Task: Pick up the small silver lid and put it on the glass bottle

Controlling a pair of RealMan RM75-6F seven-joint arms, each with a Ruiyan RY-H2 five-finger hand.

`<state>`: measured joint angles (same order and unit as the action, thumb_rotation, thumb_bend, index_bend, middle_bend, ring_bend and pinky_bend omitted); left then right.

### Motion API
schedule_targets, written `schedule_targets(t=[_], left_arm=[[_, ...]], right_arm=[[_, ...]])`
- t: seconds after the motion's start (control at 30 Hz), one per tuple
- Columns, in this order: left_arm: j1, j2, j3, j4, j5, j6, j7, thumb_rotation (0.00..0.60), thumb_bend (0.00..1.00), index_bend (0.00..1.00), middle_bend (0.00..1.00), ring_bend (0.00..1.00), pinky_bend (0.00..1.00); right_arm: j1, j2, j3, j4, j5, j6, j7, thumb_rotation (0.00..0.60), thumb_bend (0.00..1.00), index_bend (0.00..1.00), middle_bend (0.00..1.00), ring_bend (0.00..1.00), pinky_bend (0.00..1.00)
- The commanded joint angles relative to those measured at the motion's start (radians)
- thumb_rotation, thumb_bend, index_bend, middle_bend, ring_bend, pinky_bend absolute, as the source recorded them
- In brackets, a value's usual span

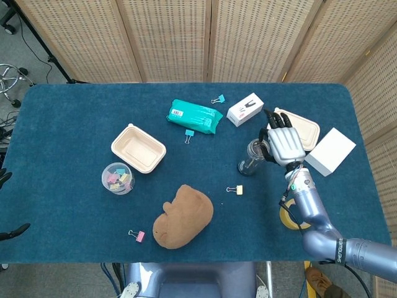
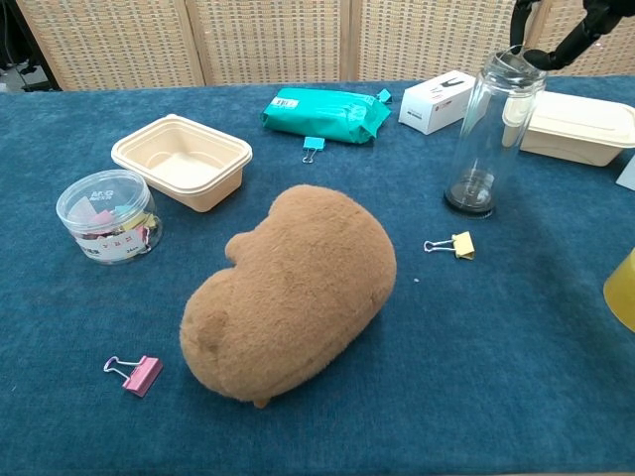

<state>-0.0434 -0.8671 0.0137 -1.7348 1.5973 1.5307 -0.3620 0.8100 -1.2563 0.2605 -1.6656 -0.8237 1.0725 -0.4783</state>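
Observation:
The glass bottle (image 1: 250,156) (image 2: 489,134) stands upright at the table's right side. The small silver lid (image 2: 518,61) sits at the bottle's mouth. My right hand (image 1: 284,144) hovers over the bottle top, and its dark fingertips (image 2: 542,56) pinch the lid's rim from the right. In the chest view only those fingers show, at the top edge. Two dark fingertips of my left hand (image 1: 7,205) poke in at the head view's left edge, off the table, apart and holding nothing.
Behind the bottle lie a white box (image 1: 244,109), a lidded beige container (image 2: 578,123) and another white box (image 1: 330,151). A yellow clip (image 2: 456,245) and yellow tape roll (image 1: 287,216) lie near my right arm. A brown plush (image 2: 293,288), open tray (image 2: 182,161), clip tub (image 2: 105,215) and teal pack (image 2: 324,113) sit further left.

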Motion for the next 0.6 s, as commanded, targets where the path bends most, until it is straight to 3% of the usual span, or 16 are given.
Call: schedule_targets(t=[0.03,0.27,0.6], left_arm=[[-0.001,0.000,0.000,-0.001,0.001,-0.002,0.005,0.600,0.00,0.00,0.00,0.00,0.00],[0.000,0.000,0.000,-0.001,0.001,0.002,0.007,0.600,0.00,0.00,0.00,0.00,0.00],[0.000,0.001,0.001,0.001,0.002,0.003,0.002,0.600,0.00,0.00,0.00,0.00,0.00]], right_arm=[[-0.006,0.004,-0.011,-0.003,-0.021,-0.001,0.005,0.600,0.63,0.40,0.00,0.00,0.00],[-0.013,0.008,-0.012,-0.006,-0.031,-0.006,0.020,0.600,0.63,0.32,0.00,0.00,0.00],[-0.040,0.059,0.001,-0.088,-0.096,0.035,0.052,0.600,0.63,0.31,0.00,0.00,0.00]])
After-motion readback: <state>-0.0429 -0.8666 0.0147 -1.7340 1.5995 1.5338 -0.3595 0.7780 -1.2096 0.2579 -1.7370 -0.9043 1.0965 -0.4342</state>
